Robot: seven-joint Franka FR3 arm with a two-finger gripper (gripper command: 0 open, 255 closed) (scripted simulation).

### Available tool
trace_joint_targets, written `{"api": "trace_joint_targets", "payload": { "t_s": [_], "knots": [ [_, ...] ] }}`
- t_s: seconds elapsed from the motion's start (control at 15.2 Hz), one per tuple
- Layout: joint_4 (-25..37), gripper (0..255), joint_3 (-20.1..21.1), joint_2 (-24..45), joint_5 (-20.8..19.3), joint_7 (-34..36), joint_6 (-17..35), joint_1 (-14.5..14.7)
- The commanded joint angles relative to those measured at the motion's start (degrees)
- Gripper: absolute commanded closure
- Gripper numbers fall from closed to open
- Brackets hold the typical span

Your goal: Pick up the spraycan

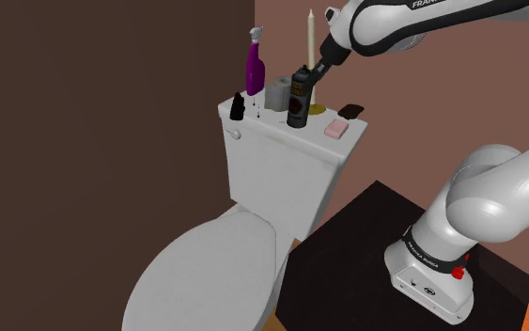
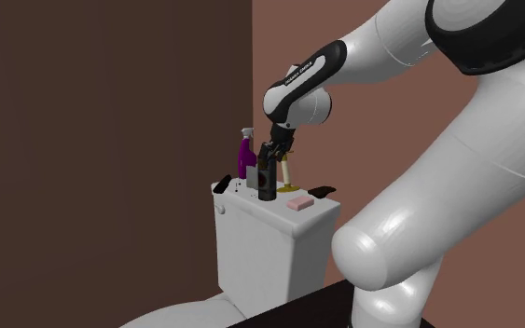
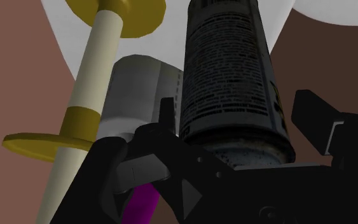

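Currently, on the toilet tank lid (image 1: 273,126), we note a purple spray bottle (image 1: 255,66) by the back edge. Next comes the black spraycan (image 1: 298,102) mid-lid, tilted, its top between the gripper's open fingers. We judge the grasp not yet made. The next move calls for closing the fingers on the can.

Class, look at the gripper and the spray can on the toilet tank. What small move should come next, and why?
Probably closing the gripper on the can. The fingers of the gripper seem to stand open around the spray can near its top, while its base looks to be on the tank lid. The candle and grey roll stand close behind, so rising vertically afterwards should avoid them.
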Motion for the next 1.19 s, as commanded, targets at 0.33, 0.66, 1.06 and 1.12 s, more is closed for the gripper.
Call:
{"api": "trace_joint_targets", "payload": {
  "t_s": [0.33, 0.66, 1.06, 1.12],
  "knots": [
    [0.98, 255, 0.08, -0.39, -0.07, 0.07, -1.74, -0.08],
    [4.22, 255, 0.42, -1.26, -0.16, 0.4, -5.84, -0.14],
    [8.42, 255, 0.76, -1.83, -0.19, 0.73, -10.6, -0.14],
    [9.15, 255, 0.81, -1.87, -0.19, 0.78, -11.38, -0.13]
  ]
}}
